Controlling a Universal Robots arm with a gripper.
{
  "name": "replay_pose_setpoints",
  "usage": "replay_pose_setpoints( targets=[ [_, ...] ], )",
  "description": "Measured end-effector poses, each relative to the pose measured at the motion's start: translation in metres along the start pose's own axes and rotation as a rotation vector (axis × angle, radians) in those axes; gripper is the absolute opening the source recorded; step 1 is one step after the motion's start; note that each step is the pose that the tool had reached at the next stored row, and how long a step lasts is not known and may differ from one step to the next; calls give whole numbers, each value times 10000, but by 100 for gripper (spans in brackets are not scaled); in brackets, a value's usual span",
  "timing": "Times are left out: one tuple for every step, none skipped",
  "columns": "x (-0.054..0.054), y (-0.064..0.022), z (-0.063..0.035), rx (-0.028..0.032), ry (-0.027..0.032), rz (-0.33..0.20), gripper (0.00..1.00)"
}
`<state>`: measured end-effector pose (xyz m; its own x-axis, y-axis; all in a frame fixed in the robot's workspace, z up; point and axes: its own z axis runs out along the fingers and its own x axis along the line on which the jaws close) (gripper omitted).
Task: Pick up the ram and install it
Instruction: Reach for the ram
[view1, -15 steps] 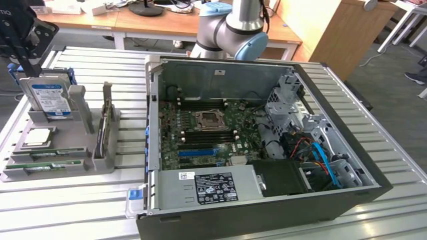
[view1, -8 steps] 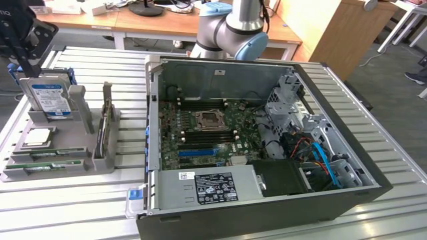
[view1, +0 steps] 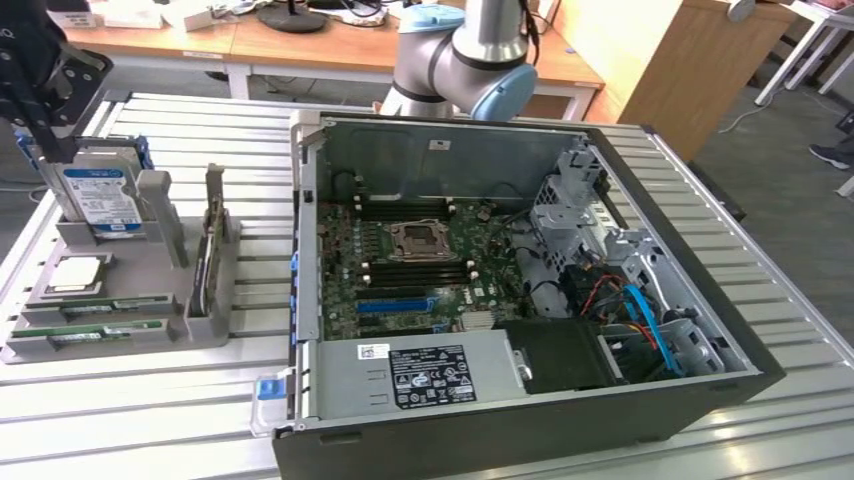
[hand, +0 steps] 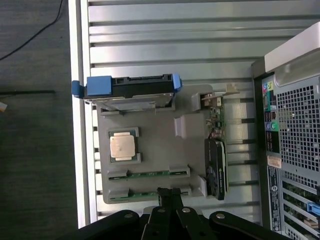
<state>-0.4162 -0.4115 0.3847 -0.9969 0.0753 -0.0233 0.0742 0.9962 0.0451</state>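
Ram stick (view1: 94, 335), a long green circuit board, stands on edge in the grey plastic holder tray (view1: 200, 328) at the exterior view's left, beside the open black computer case (view1: 534, 445). This probably leaves its top edge free for pinching. The black gripper (hand: 170, 192) hangs above it, shut and empty.

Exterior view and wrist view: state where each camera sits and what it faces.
Exterior view: off the arm, high, angled down into the open computer case; the arm's joints show behind it.
Wrist view: on the wrist, straight down on the grey holder; gripper shows.
Shared: holder, hard drive, ram, case.
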Motion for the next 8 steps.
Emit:
replay_pose_setpoints(
  targets=[
    [-1,-14,-1,0,1,0,10],
    [-2,-27,-1,0,-1,1,10],
    [-3,-41,-2,0,0,1,10],
    [-4,-54,-3,0,1,0,10],
    [-5,-66,-3,0,1,0,10],
    [-6,-77,-3,0,-1,0,10],
    [-7,-91,-4,0,0,0,10],
    [-7,-105,-4,0,0,1,10]
  ],
)
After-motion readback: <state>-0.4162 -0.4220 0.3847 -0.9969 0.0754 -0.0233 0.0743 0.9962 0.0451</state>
